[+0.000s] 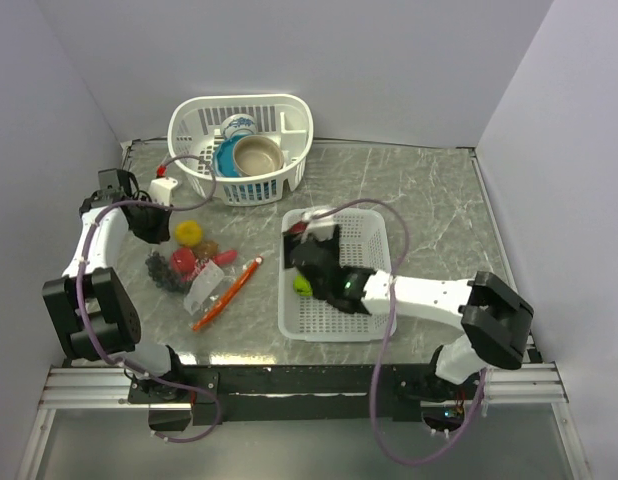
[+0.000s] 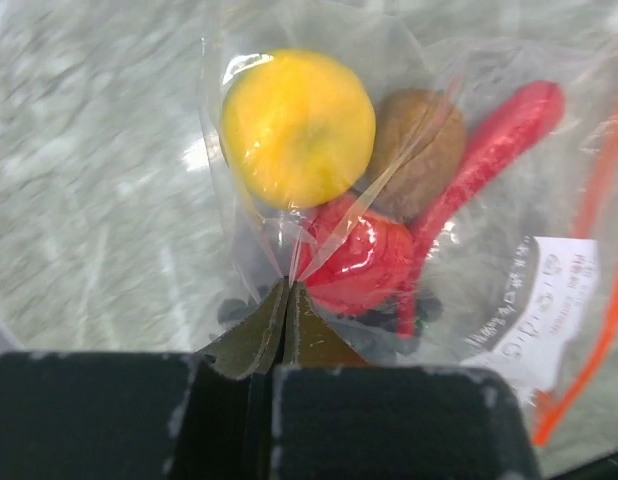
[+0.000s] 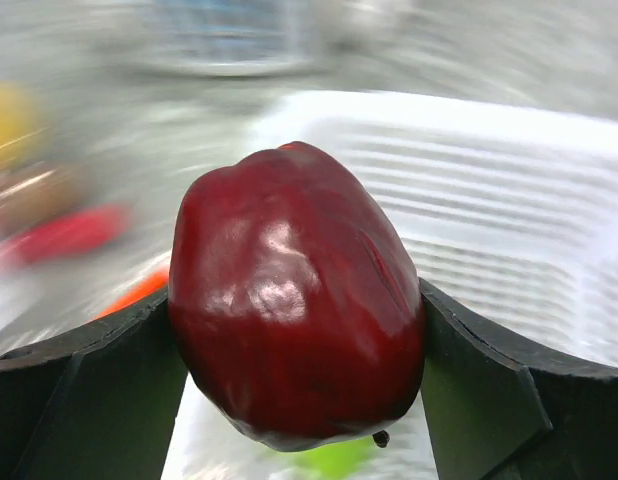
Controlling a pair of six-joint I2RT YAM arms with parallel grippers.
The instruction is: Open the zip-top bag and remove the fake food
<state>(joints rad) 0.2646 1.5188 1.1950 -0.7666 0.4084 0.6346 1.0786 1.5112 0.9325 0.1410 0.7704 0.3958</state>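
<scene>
Film on the side of the zip-top bag away from its orange-red zip strip is pinched by the left gripper, fingers pressed together on a fold of the clear plastic. The hold appears meant to anchor the bag so that the mouth faces the other arm. The bag lies on the marbled table, just left of the rectangular white basket.

Contents seen through the film in the left wrist view: yellow-orange fruit; brown fruit; red chili; rounded red fruit. The dark grapes sit at the bag's left edge in the top view. Whether the zip is parted cannot be told, as the mouth is largely out of frame.

The right gripper is clamped on a dark red apple, one finger on each flank, and is held over the rectangular basket; the position suggests a carry for deposit there. A green lime lies in that basket, below the apple.

Judgement: removal is part done, with two pieces out and at least four inside the bag. The next step calls for release of the apple into the basket, then a return to the bag mouth.

Risk: the apple is smooth and rounded and may roll on release; thin film may slip from the left pinch.

The oval basket holding bowls stands at the rear, apart from the work.
</scene>
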